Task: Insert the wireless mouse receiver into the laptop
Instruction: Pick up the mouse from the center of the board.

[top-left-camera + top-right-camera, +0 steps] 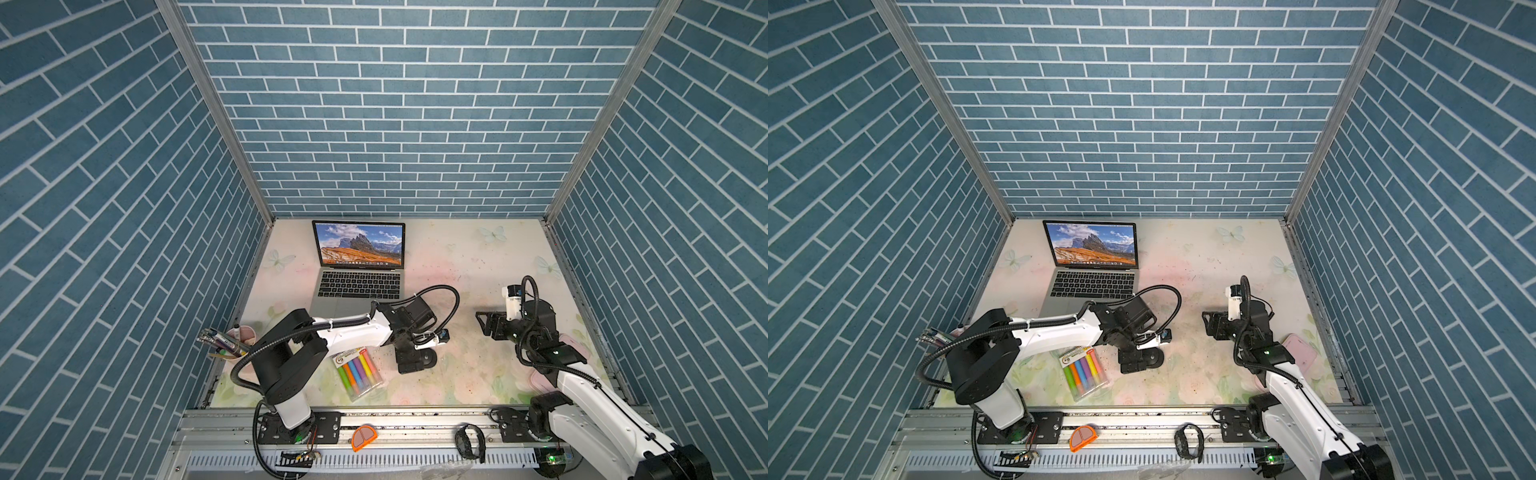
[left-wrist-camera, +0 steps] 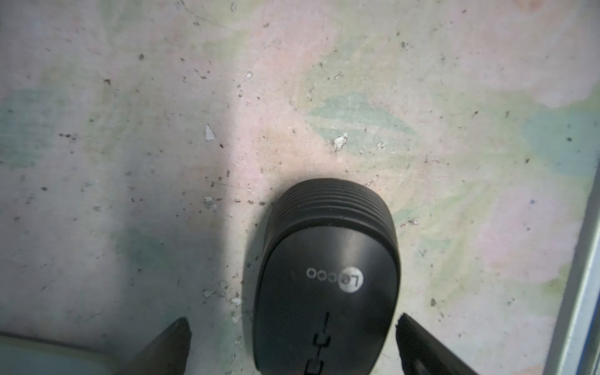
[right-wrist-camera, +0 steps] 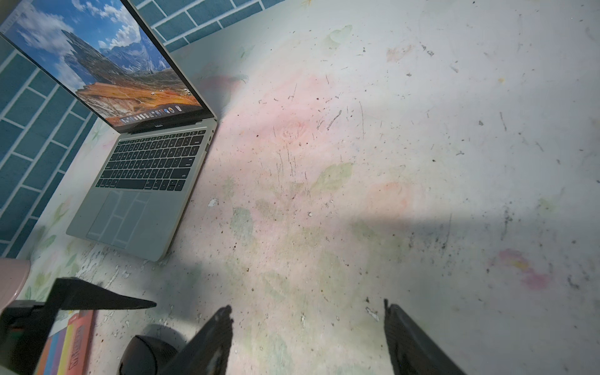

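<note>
- My left gripper is spread wide with a finger on each side of the black mouse, not clamped on it. My right gripper hangs with its jaws apart and nothing between them.
- Honestly can't find the wireless mouse receiver in any view. It's not on the bare desk and not in either gripper. My guess is it's tucked away inside the mouse, but that's only a guess.
- The mouse sits mid-desk toward the near edge, just beside a marker pack. The laptop is open near the far left corner, well apart from it.
- Handling, as I'd judge it: the receiver should be tiny, featherlight, rigid and slick, so it'll twist or pop out of a sloppy pinch. I'd take it by the plastic cap end, fingertips only, leaving the metal plug free and straight.
- Small slots show on the laptop's side edge near the hinge, on the side toward my right gripper. Can't tell what type they are.
- Readable stuff: "Lecoo" in white on the mouse's back. The tiny wordmark under the laptop screen and the print on the marker pack are both too small to read.
</note>
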You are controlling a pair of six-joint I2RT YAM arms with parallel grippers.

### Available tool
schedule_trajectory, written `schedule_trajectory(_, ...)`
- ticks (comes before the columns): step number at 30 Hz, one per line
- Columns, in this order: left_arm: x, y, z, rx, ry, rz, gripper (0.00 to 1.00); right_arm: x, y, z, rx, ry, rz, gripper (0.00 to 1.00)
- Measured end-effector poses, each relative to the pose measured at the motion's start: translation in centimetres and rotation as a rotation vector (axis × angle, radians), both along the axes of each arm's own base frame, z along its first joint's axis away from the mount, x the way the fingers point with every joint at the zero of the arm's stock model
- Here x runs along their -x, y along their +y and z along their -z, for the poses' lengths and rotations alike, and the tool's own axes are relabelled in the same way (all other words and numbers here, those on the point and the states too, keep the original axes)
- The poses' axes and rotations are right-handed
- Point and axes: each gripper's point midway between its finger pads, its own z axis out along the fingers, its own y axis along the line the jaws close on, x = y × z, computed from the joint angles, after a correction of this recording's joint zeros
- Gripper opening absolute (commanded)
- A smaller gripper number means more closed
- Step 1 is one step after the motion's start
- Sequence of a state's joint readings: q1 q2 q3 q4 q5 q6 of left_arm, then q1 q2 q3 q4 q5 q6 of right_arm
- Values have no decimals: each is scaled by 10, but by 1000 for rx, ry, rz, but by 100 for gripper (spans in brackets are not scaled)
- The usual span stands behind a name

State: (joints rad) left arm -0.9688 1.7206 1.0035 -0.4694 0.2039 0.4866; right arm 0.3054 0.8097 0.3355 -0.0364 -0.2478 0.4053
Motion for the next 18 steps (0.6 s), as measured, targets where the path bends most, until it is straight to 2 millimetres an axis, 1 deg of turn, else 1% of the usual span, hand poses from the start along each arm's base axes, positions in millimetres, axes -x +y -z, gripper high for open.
schedule_trajectory(2, 2, 0, 7, -11, 22, -5, 96, 0, 0, 0, -4, 5, 4, 75)
schedule_trajectory(6, 0, -8, 7, 12, 31, -18, 86, 2, 0, 2, -2, 17, 5, 75)
schedule_trajectory(10, -2, -13, 6, 36, 31, -31, 79, 4, -1, 5, 3, 28, 7, 76)
schedule_trajectory(12, -1, -16, 7, 56, 38, -38, 72, 5, -2, 4, 3, 29, 9, 76)
schedule_trajectory(14, -2, -19, 7, 73, 35, -42, 64, 5, -2, 2, 0, 27, 13, 76)
schedule_trajectory(16, -3, -21, 7, 85, 35, -51, 58, 4, -2, -3, -3, 19, 13, 76)
schedule_trajectory(18, -3, -22, 7, 92, 38, -56, 54, 3, -2, -11, -8, 1, 13, 76)
